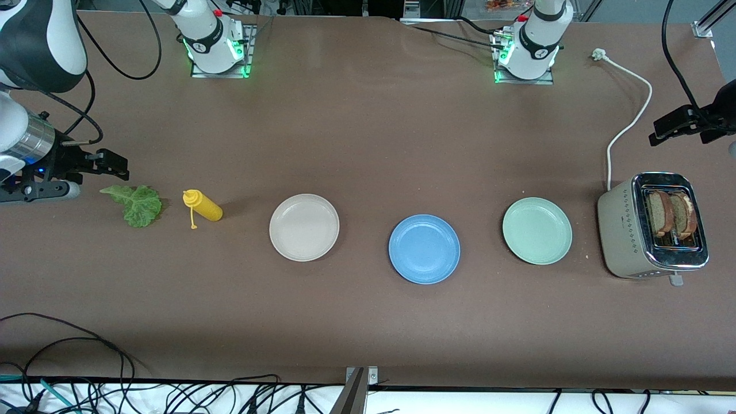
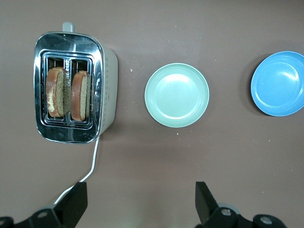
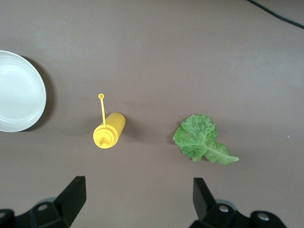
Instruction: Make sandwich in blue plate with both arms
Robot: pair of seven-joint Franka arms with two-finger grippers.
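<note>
The blue plate (image 1: 424, 248) (image 2: 278, 83) lies bare near the table's middle. Two brown bread slices (image 1: 670, 214) (image 2: 56, 91) stand in the slots of a toaster (image 1: 624, 230) (image 2: 107, 90) at the left arm's end of the table. A ruffled green lettuce leaf (image 1: 137, 204) (image 3: 199, 138) lies flat at the right arm's end. My left gripper (image 1: 670, 126) (image 2: 141, 197) hangs open in the air over the table beside the toaster, holding nothing. My right gripper (image 1: 115, 164) (image 3: 138, 192) hangs open over the table beside the lettuce, also holding nothing.
A yellow squeeze bottle (image 1: 202, 206) (image 3: 109, 130) lies on its side between the lettuce and a beige-white plate (image 1: 304, 227) (image 3: 16, 90). A mint-green plate (image 1: 537, 230) (image 2: 176, 95) sits between the blue plate and the toaster. The toaster's white cord (image 1: 632, 109) trails toward the arm bases.
</note>
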